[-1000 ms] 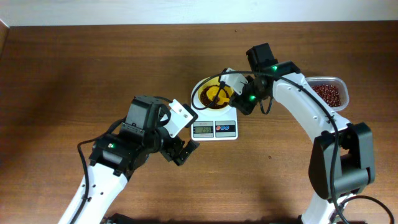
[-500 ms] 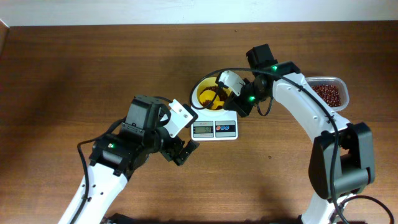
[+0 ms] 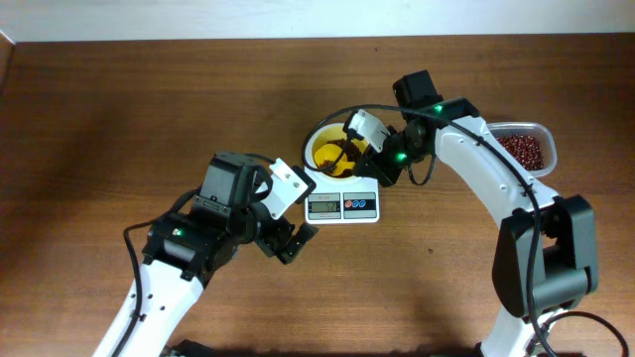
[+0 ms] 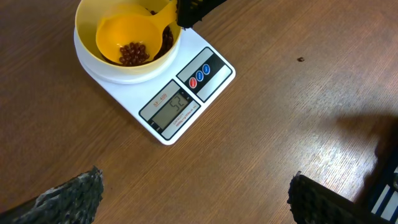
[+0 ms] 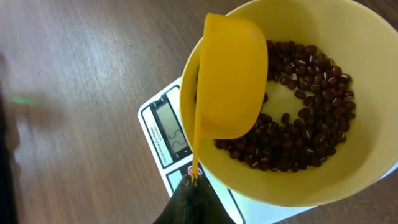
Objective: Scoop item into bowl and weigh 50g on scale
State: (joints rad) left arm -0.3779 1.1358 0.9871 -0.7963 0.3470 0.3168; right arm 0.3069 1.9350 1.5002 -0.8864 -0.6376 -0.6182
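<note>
A small round pale-yellow bowl [image 5: 373, 93] is seated on a small white rectangular digital scale [image 4: 186, 102] near the middle of the brown wooden table [image 3: 149, 99]. A loose layer of small dark reddish-brown beans [image 5: 305, 106] is spread over the bowl's floor. A small yellow plastic measuring scoop [image 5: 233, 74] is held over the bowl's near side, its thin handle pinched between the closed fingers of the right gripper [image 5: 194, 183]; a few beans are seen inside its cup in the left wrist view. The left gripper [image 4: 196, 205] is held above bare table in front of the scale, its fingers spread wide with nothing between them. More beans are kept in a clear rounded-rectangular plastic container [image 3: 521, 147] (at the table's right edge).
</note>
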